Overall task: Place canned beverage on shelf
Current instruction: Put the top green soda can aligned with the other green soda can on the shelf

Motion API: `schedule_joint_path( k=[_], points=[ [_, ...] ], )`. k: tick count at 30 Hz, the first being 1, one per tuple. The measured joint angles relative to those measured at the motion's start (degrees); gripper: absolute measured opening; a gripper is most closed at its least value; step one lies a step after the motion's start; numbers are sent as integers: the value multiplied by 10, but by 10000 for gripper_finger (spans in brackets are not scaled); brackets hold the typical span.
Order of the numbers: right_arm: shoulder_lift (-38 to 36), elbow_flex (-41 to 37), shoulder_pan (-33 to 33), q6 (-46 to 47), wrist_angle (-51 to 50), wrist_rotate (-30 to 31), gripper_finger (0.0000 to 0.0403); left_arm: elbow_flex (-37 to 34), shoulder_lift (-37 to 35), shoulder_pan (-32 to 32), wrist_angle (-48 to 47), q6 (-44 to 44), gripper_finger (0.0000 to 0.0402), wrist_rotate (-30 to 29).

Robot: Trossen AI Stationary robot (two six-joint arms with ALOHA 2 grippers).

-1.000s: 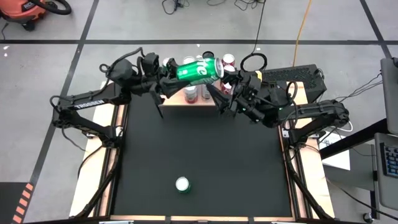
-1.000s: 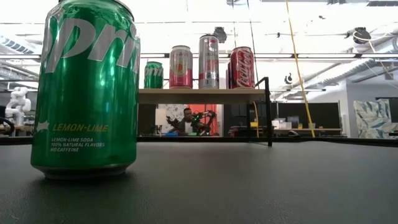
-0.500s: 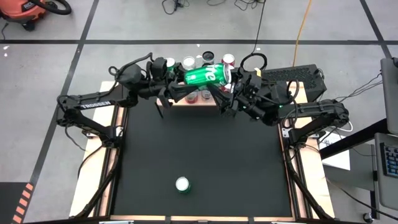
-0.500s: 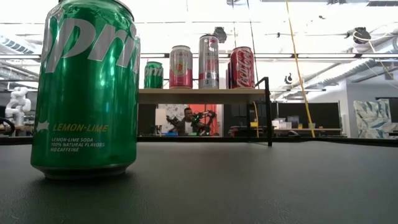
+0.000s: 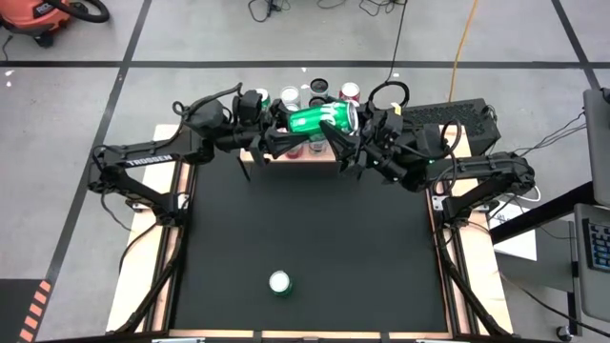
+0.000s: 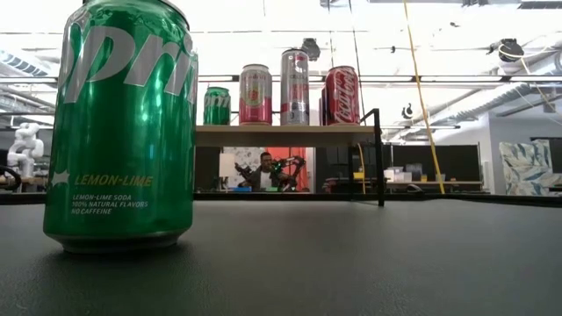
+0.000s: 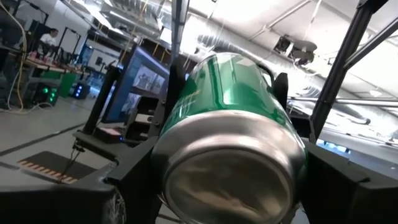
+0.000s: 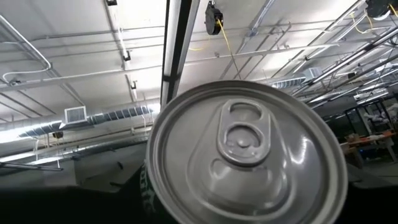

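A green can (image 5: 322, 117) lies on its side in the air above the shelf (image 5: 286, 157) at the table's (image 5: 305, 238) far edge, its long axis running left to right, slightly tilted. Its pull-tab top points right, toward the right gripper (image 5: 355, 133); its bare metal base points left, toward the left gripper (image 5: 276, 141). The left gripper's fingers (image 7: 134, 168) clasp the can at its base end. The right gripper meets the top end, though whether its fingers grip the can cannot be told. Four columns of cans stand upright on the shelf: green (image 6: 217, 105), pink (image 6: 255, 94), silver (image 6: 294, 87) and red (image 6: 341, 95). Another green can (image 5: 278, 282) stands alone near the table's near edge.
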Motion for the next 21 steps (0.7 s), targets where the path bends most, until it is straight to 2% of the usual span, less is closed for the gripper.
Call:
schedule_joint_path(
  k=[5, 12, 15, 21],
  points=[
    [-2, 0, 0, -5, -11, 1, 268, 1, -6, 10, -34, -29, 338, 22],
    [-38, -1, 0, 5, -96, -17, 278, 0, -23, 45, -104, -91, 383, 135],
    [-61, -1, 0, 11, -152, -59, 274, 0, -35, 56, -134, -91, 385, 169],
    [-108, -1, 0, 42, -265, -126, 275, 0, -57, 76, -138, -109, 387, 207]
  ],
)
